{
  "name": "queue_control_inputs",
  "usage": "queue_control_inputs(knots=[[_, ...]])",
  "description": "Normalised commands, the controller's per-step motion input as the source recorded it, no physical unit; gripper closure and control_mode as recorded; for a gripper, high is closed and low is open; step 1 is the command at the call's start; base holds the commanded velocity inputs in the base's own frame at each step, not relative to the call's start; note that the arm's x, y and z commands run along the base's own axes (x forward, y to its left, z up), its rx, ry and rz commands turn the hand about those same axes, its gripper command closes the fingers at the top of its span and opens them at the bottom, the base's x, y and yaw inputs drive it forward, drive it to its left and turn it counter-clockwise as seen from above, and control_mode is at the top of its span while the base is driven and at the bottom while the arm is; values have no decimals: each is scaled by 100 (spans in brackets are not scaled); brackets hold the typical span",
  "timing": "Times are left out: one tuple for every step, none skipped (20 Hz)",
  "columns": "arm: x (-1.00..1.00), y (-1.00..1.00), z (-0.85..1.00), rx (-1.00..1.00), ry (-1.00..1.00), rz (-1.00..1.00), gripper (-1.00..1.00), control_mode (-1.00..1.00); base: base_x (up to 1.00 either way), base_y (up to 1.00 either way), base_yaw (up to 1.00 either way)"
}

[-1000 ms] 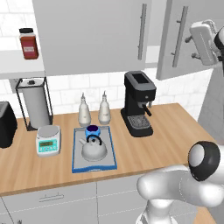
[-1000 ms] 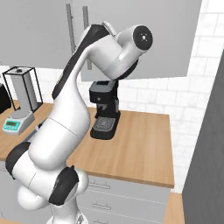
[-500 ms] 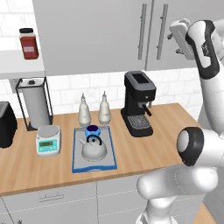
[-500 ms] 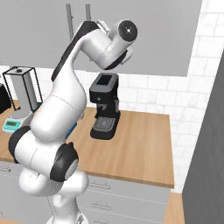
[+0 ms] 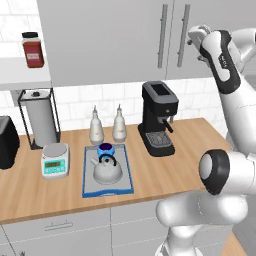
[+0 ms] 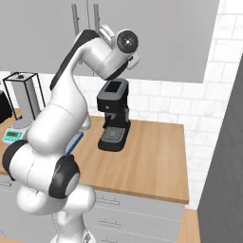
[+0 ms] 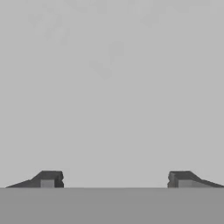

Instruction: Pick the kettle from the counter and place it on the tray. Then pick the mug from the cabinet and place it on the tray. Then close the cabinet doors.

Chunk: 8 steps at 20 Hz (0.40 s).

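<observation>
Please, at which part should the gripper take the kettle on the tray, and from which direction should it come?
Probably the black arched handle on top of the kettle, reached from straight above. The handle rises over the squat domed body, which looks too wide and smooth for the fingers. The kettle stands upright on the tray, with the mug close behind it, so a sideways approach seems crowded.

The bench (image 5: 165, 170) looks like matt light wood. The kettle (image 5: 107, 171) is smooth, silvery metal, and the cabinet doors (image 5: 150, 35) are flat matt grey.
</observation>
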Motion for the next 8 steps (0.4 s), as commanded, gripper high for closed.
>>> queue_control_inputs(knots=[[75, 20, -31, -5, -11, -11, -100, -100, 0, 0, 0], [79, 18, -32, -5, -11, -12, -100, -100, 0, 0, 0], [79, 17, -32, -6, -12, -13, -100, -100, 0, 0, 0], [79, 16, -32, -7, -12, -14, -100, -100, 0, 0, 0], [78, 14, -32, -8, -13, -15, -100, -100, 0, 0, 0], [76, 14, -32, -8, -13, -15, -100, -100, 0, 0, 0], [77, 12, -31, -9, -14, -16, -100, -100, 0, 0, 0], [77, 11, -30, -10, -15, -16, -100, -100, 0, 0, 0]])
